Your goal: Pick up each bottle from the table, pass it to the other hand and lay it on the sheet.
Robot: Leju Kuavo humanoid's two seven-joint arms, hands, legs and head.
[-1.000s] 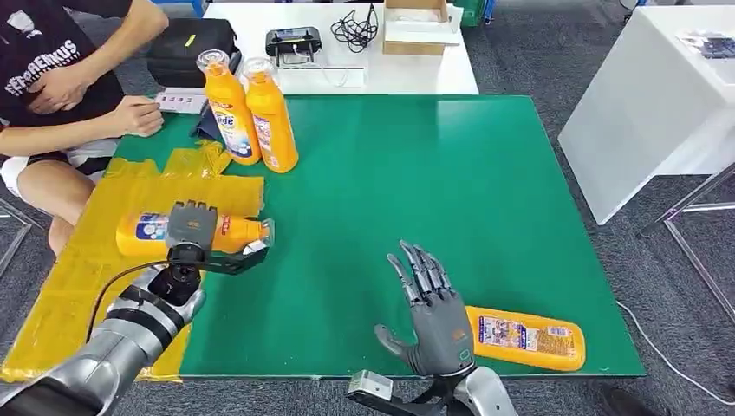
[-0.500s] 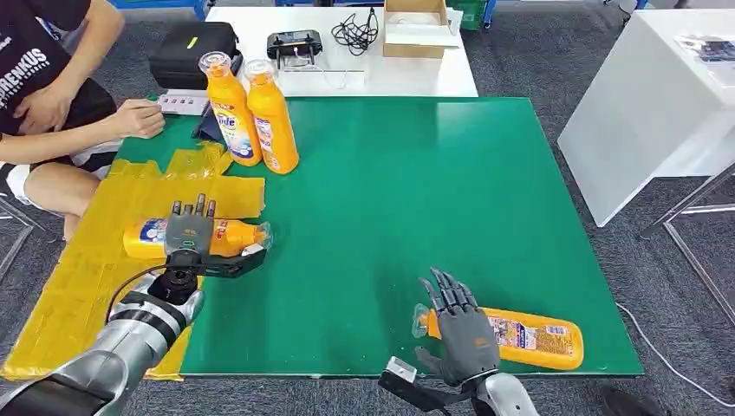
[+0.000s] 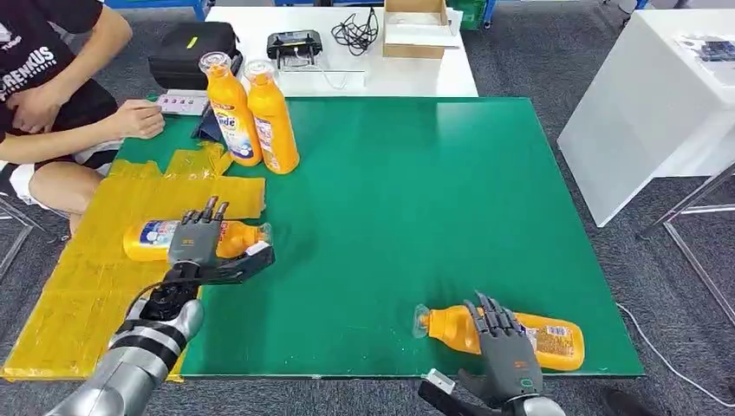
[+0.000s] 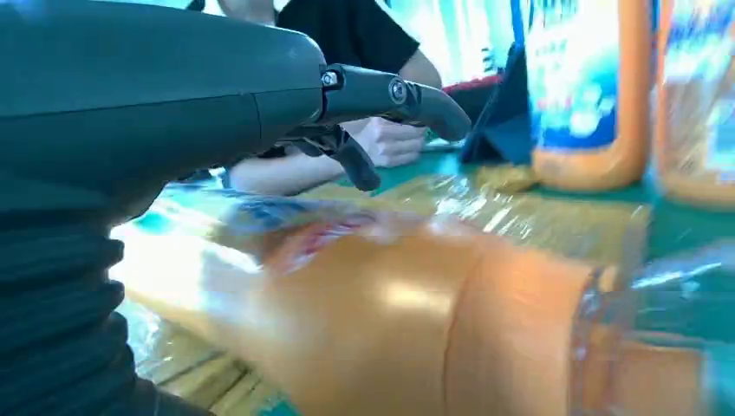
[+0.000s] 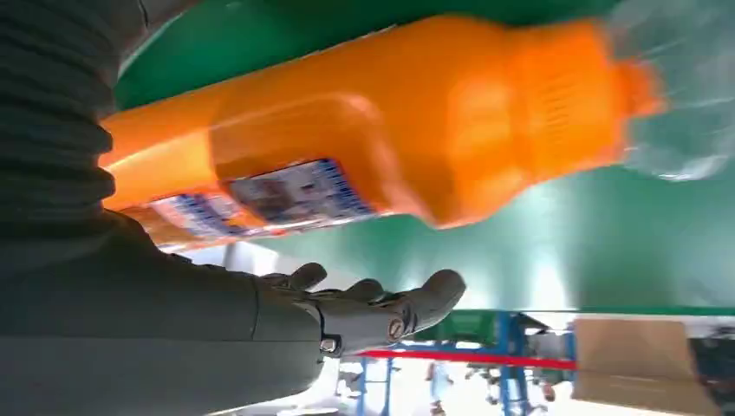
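Observation:
An orange bottle point(image 3: 149, 238) lies on the yellow sheet point(image 3: 95, 286), cap toward the green table point(image 3: 399, 191). My left hand point(image 3: 199, 245) hovers just over its middle, fingers stretched out and thumb apart; in the left wrist view the fingers point(image 4: 381, 95) stand clear above the bottle point(image 4: 390, 321). A second orange bottle point(image 3: 546, 341) lies near the table's front right edge. My right hand point(image 3: 503, 351) is above its middle with fingers extended, not closed; the right wrist view has this bottle point(image 5: 390, 130) close to the open palm point(image 5: 217, 329). Two more bottles point(image 3: 230, 108) point(image 3: 273, 117) stand upright at the back left.
A person point(image 3: 52, 95) sits at the left, a hand resting on the table's back corner. Behind is a white table point(image 3: 364, 74) with a black case, a box and cables. Another white table point(image 3: 659, 95) stands to the right.
My right hand has moved right and back toward me, from beside the front bottle to over it. My left hand's fingers have lifted off the bottle on the sheet.

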